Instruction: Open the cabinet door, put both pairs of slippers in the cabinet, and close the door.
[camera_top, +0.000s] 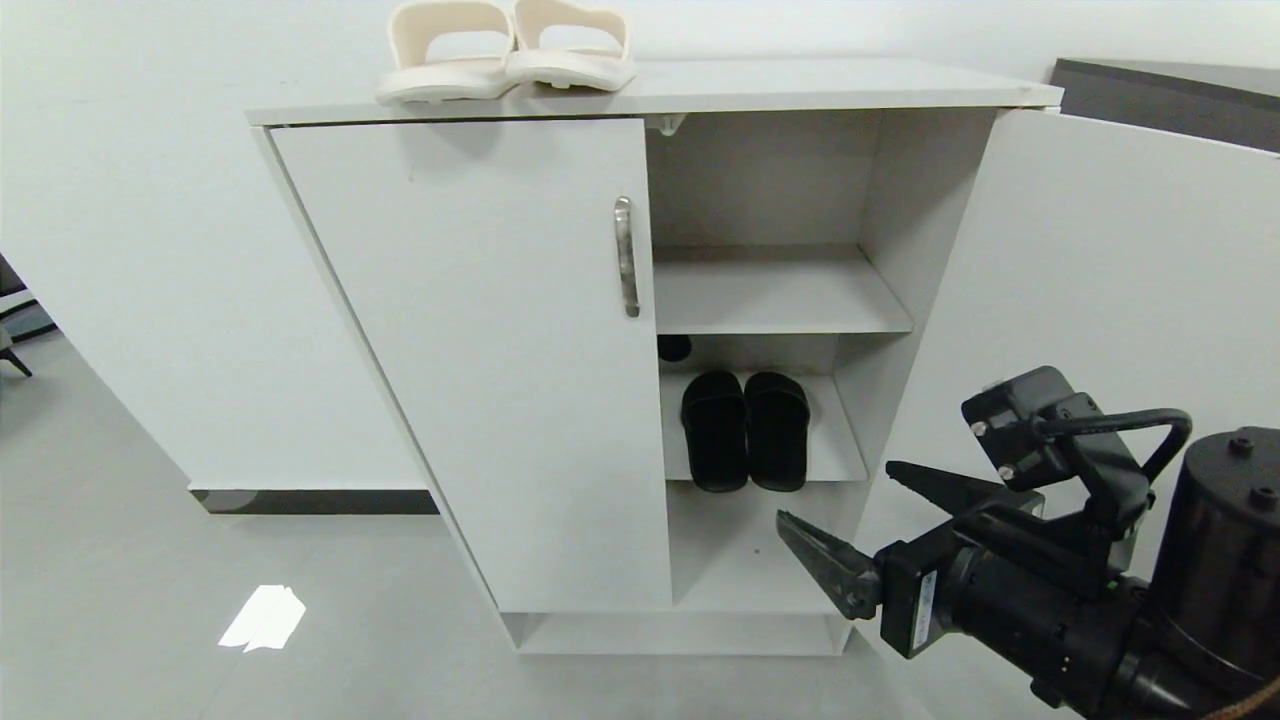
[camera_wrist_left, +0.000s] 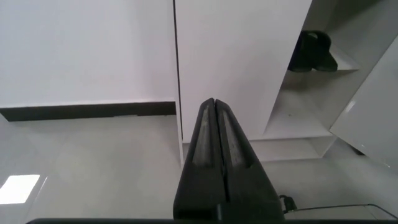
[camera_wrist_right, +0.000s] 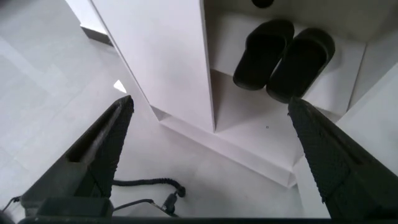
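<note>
Blk slippers (camera_top: 745, 430) on shelf (camera_top: 838, 445), R claw (camera_top: 835, 492) wide

Your right end effector (camera_top: 835, 494) is matte black with tapered, ridged fingers (camera_top: 820, 560); at its twelve o'clock sit a screw-studded camera block (camera_top: 1030, 425) and a looping black cable (camera_top: 1110, 418).

The cream slippers (camera_top: 505, 55) on top of the cabinet (camera_top: 800, 90) are cut off by the upper edge of the head view, so their far ends are not seen. The left half of the inside is hidden behind the closed left door (camera_top: 480, 350). A small dark object (camera_top: 675, 347) just below the upper shelf (camera_top: 780, 300) is partly covered by this door and cannot be identified. The open right door (camera_top: 1100, 270) is cut off by the right edge.
</note>
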